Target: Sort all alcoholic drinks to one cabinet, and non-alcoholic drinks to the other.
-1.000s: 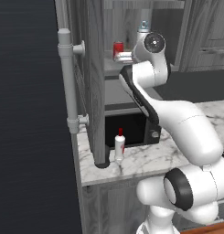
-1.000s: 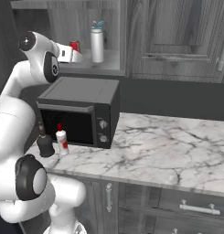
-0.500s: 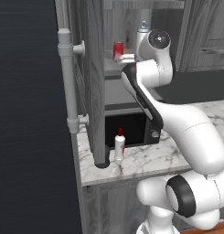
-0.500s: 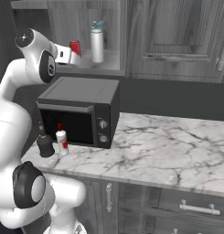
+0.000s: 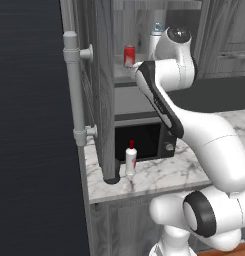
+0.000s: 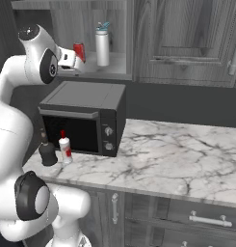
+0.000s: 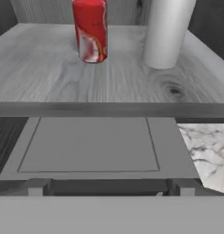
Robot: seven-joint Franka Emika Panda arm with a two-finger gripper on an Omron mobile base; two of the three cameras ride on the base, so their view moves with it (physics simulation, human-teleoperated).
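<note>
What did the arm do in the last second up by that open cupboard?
The gripper drew back from the shelf, away from the red can, jaws open and empty. The can, the pale bottle beside it, and both bottles on the counter stayed put.

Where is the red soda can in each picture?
Left base view: the red can stands on the open cabinet shelf, upper middle, just left of the robot's white arm.
Right base view: the can is at upper left on that shelf, left of the pale bottle.
Hand view: the can is at top, left of centre.
Shared landmark: the pale bottle, right beside the can.
</note>
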